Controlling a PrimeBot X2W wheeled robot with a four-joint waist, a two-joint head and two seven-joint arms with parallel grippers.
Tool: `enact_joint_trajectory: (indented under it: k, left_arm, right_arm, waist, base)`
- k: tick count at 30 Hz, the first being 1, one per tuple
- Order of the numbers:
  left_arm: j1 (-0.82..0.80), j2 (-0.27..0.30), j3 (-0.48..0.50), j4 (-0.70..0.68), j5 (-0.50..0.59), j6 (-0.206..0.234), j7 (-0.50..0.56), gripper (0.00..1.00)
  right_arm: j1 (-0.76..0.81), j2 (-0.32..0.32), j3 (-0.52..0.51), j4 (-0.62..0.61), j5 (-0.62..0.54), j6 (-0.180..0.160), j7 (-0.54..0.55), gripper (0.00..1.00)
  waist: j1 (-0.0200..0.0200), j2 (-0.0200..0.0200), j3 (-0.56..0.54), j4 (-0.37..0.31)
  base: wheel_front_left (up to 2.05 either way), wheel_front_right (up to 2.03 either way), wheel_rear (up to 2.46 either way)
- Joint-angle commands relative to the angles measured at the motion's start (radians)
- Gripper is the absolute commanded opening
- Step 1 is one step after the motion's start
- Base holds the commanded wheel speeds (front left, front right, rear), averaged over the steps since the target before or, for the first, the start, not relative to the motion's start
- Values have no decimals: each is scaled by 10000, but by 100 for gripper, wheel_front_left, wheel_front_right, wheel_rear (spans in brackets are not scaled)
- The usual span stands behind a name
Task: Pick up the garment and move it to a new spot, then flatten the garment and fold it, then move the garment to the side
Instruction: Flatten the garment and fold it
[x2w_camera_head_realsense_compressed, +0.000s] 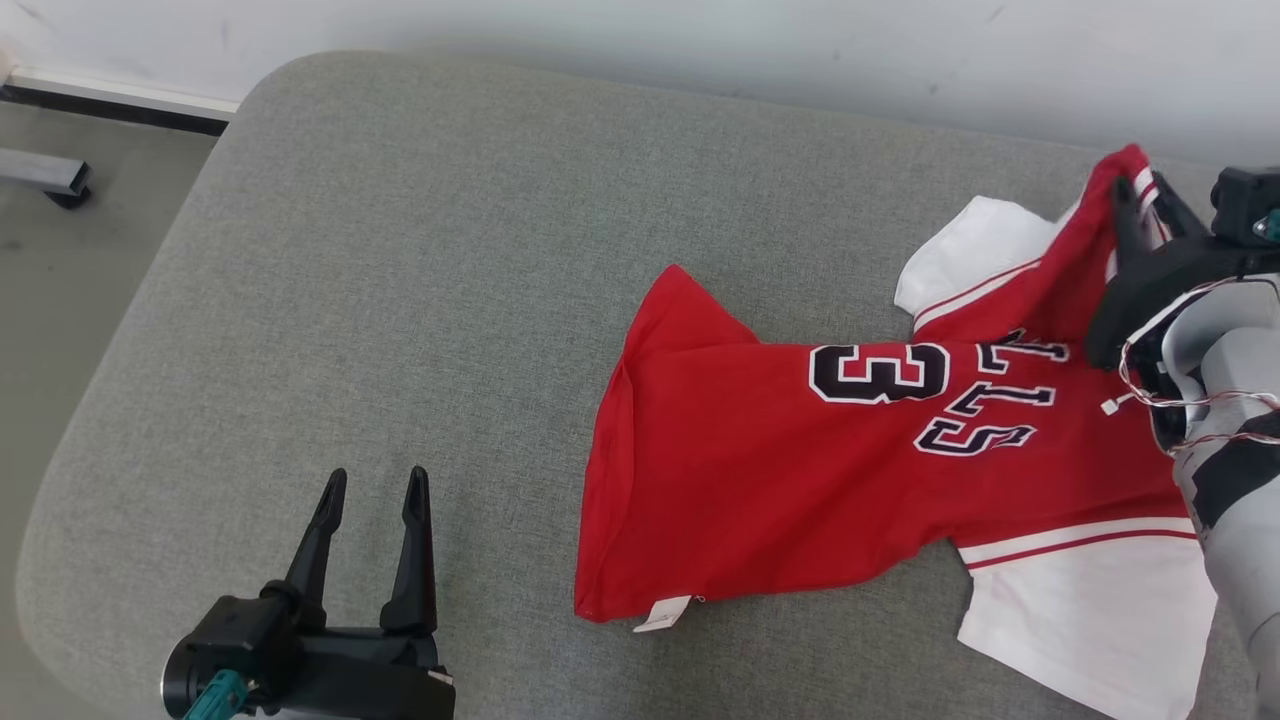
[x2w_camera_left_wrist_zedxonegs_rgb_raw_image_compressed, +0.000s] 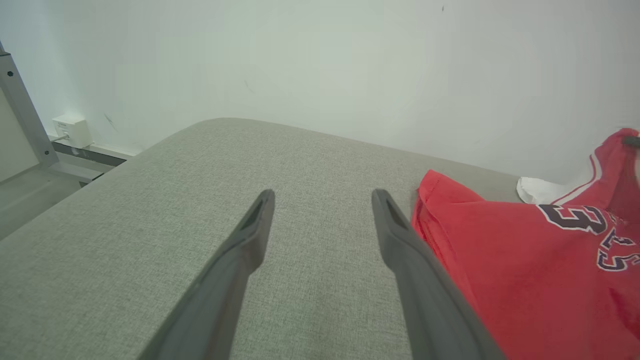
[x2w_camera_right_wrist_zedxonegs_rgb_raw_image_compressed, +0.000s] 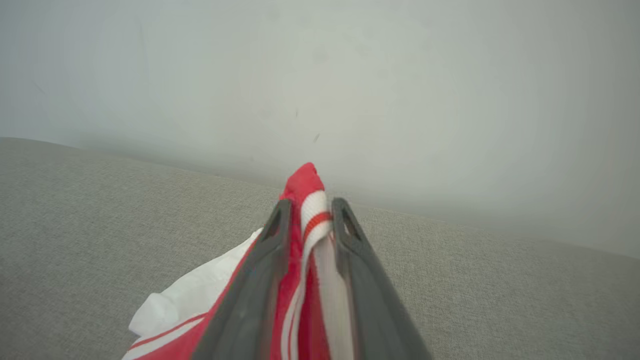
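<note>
In the head view, your red-and-white fabric basketball jersey (x2w_camera_head_realsense_compressed: 800, 480) sprawls at right centre of the grey upholstered cushion (x2w_camera_head_realsense_compressed: 400, 250). The right gripper (x2w_camera_head_realsense_compressed: 1142, 195) pinches its collar at upper right.

In the left wrist view, the left gripper (x2w_camera_left_wrist_zedxonegs_rgb_raw_image_compressed: 322, 195) is spread wide and empty.

In the right wrist view, the fingers clamp a thin fold of ribbed trim. A fast lift could slip it free.

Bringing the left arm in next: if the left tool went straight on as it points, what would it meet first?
Likely just bare grey cushion, then the white wall; the left tool points past the red jersey, which lies to its right. Depth unclear.
</note>
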Motion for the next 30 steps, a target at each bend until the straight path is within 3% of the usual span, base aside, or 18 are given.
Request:
enact_joint_trajectory:
  k: [1,8,13,30]
  left_arm:
    - [-104,-16,30,17,-23,10,-29,100]
    - [71,-12,184,28,108,10,-29,100]
    - [342,134,362,6,274,10,-29,100]
    - [1229,478,729,-68,422,10,-29,100]
  right_arm:
    - [-171,53,-75,171,-173,-26,-200,100]
    - [34,45,-222,399,-494,-26,-683,100]
    - [702,112,-238,-328,-341,-26,-862,100]
    - [6667,710,-1229,-7227,394,-26,-854,100]
  waist:
    - [-1,-2,-38,-39]
    - [-1,-2,-337,-360]
    - [-1,-2,-767,-818]
    - [-1,-2,-1881,-2230]
  base:
    - [0,0,0]
    - [0,0,0]
    - [0,0,0]
    - [0,0,0]
